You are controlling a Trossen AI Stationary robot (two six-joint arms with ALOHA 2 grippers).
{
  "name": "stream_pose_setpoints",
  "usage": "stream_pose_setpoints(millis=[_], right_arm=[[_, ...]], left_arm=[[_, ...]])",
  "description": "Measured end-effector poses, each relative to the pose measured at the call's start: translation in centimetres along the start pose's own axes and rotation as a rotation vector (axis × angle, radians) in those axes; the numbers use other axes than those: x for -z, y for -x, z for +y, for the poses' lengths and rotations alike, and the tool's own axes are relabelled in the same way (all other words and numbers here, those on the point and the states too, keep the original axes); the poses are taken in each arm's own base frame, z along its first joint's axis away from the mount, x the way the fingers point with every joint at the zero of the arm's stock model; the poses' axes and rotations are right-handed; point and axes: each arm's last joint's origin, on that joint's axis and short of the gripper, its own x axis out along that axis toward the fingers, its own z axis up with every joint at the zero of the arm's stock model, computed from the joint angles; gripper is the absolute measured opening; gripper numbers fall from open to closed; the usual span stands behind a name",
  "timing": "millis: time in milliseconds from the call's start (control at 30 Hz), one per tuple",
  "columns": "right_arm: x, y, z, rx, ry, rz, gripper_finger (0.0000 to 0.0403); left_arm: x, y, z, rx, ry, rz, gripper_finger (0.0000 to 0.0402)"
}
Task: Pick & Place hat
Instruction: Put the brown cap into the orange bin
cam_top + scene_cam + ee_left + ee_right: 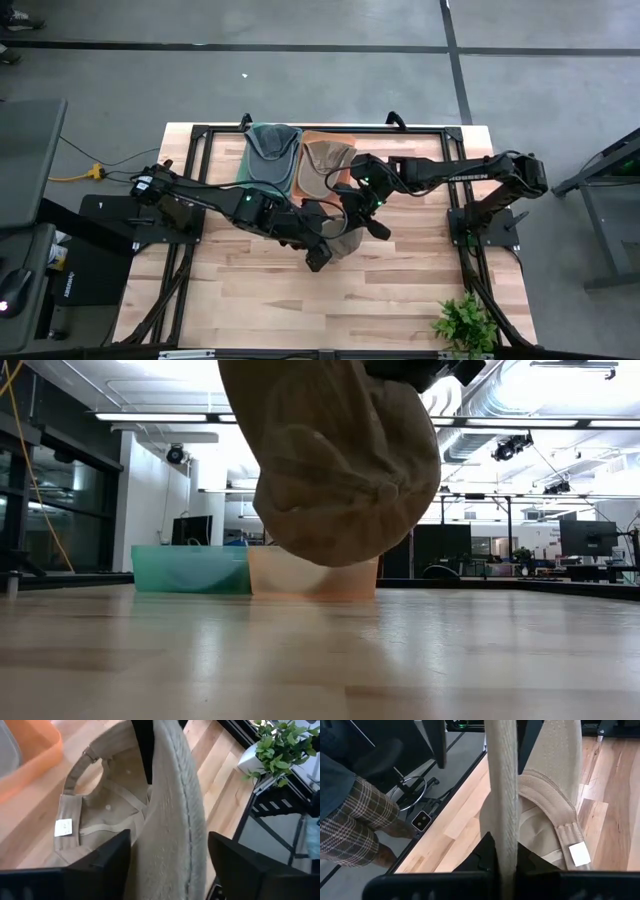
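A tan cap (345, 240) hangs in the air over the middle of the table, and the low view shows its crown (340, 470) clear of the wood. My right gripper (502, 862) is shut on its brim. My left gripper (170, 865) is open. Its two fingers stand on either side of the same brim (172, 820), close to it. In the high view both grippers meet at the cap, the left (322, 250) from the left and the right (366, 220) from the right. The cap's back strap and white label (63, 827) face the left wrist camera. My right gripper pinches the cap's brim (501, 820) between its two fingers, with the brim edge-on to the wrist camera. The cap is lifted clear of the table and its crown (545, 815) hangs beside and below the hold. My left gripper: I cannot tell whether its fingers (107, 862) touch the brim.
At the table's far edge stand a teal bin (272, 155) with a grey hat and an orange bin (325, 162) with a tan hat. A potted plant (465, 322) sits at the near right corner. A person's legs (355, 830) show beside the table.
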Motion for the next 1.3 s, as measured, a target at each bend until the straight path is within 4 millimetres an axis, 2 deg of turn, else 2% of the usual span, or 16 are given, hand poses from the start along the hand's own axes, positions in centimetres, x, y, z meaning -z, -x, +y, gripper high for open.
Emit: stream_pose_setpoints(millis=[100, 300, 533, 700, 1000, 1300], right_arm=[[0.0, 0.0, 0.0, 0.001, 0.0, 0.0, 0.0003], [0.1, 0.0, 0.0, 0.003, 0.008, 0.01, 0.0003], [0.2, 0.0, -0.1, 0.029, 0.023, 0.022, 0.0003], [0.4, 0.1, -0.1, 0.045, 0.04, 0.039, 0.0003], [-0.2, 1.3, 0.9, 0.048, 0.087, 0.02, 0.0003], [-1.5, 4.0, 3.0, 0.068, 0.167, -0.052, 0.0003]], left_arm=[[-0.1, 0.7, -0.1, -0.002, 0.025, 0.024, 0.0257], [-0.8, 3.6, 0.0, -0.053, 0.043, 0.041, 0.0261], [-1.1, 6.9, 1.2, -0.215, 0.108, 0.002, 0.0261], [-0.9, 9.3, 1.8, -0.219, 0.163, -0.075, 0.0261], [0.3, 10.8, 2.3, -0.321, 0.213, -0.168, 0.0261], [1.8, 11.6, 1.5, -0.333, 0.253, -0.292, 0.0261]])
